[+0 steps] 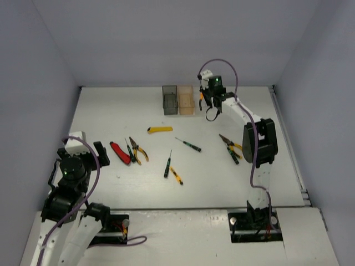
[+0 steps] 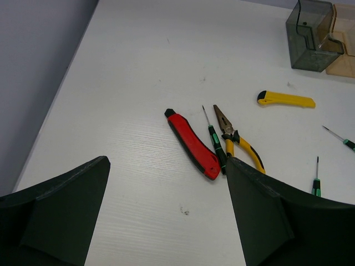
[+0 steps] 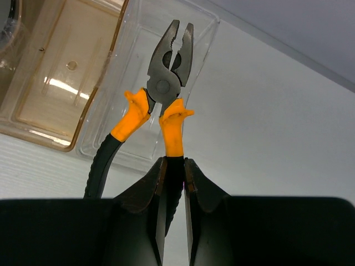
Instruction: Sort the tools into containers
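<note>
Even, bright overhead light, soft shadows, slight glare on the orange bin (image 3: 61, 83), near jaws blurred

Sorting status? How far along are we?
Done: nothing visibly binned; orange bin is empty. In hand: right gripper holds orange-handled pliers over the clear bin. Remaining: knife, red cutter, two other pliers, four screwdrivers on the table; left gripper open, empty.

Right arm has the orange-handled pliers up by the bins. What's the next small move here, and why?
Probably lower a little and open the right gripper. It is shut on one handle of the orange-and-black-handled steel pliers, and in the wrist view their head lines up over the clear rectangular plastic bin, next to the orange-tinted plastic bin. Releasing there should drop them in.
</note>
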